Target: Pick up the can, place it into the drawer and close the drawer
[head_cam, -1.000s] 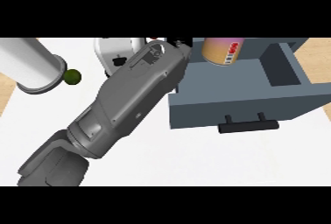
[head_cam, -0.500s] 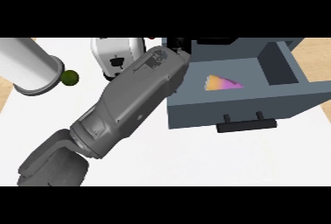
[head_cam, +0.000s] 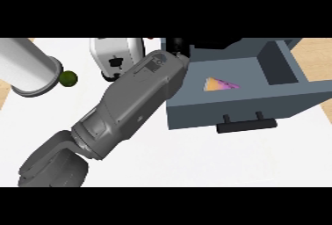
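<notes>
Head view: the left arm stretches over the open drawer [head_cam: 285, 94], its hand [head_cam: 176, 44] barely showing; I can't tell whether it is wide or narrow. The can [head_cam: 220, 84] lies inside the drawer, lower than a second ago. Best to pull back cleanly, then push the handle [head_cam: 246, 125].

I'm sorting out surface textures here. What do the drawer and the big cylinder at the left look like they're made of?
The drawer looks like matte painted metal or plastic: flat blue-grey, no shine, with a black handle. The cylinder looks like smooth metal or glossy plastic, given its soft sheen along its length.
</notes>
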Tool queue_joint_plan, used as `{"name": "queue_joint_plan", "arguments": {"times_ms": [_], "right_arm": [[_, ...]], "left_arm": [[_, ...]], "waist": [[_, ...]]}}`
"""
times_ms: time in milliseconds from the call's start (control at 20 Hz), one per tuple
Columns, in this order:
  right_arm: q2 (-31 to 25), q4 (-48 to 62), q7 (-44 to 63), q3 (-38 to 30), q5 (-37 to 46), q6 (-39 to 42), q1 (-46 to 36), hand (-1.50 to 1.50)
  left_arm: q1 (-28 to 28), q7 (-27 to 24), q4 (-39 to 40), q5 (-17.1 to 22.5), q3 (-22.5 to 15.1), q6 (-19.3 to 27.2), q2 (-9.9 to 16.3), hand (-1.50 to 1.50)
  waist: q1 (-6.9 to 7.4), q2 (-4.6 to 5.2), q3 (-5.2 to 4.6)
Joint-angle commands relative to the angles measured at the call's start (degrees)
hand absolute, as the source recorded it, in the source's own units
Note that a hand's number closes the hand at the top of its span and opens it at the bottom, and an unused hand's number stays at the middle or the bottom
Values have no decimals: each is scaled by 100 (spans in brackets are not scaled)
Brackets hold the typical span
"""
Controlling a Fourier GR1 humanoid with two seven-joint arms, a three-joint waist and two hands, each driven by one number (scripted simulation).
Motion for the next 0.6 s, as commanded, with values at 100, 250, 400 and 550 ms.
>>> {"name": "queue_joint_plan", "arguments": {"times_ms": [100,250,400,550], "right_arm": [[-98,203,-60,42,-31,82,-186,-150],[-374,-16,-660,-276,535,277,-387,-150],[-664,-435,-848,-370,1072,492,-363,-150],[-501,-366,-1138,91,1492,659,-606,-150]], "left_arm": [[-288,-187,220,266,31,30,0,-150],[15,-467,-5,391,-42,26,0,-150],[56,-587,22,462,67,-148,0,-150],[-48,-605,-275,601,-124,134,0,-150]], "waist": [[-8,16,3],[-32,21,2],[56,6,-5],[113,-20,0]]}}
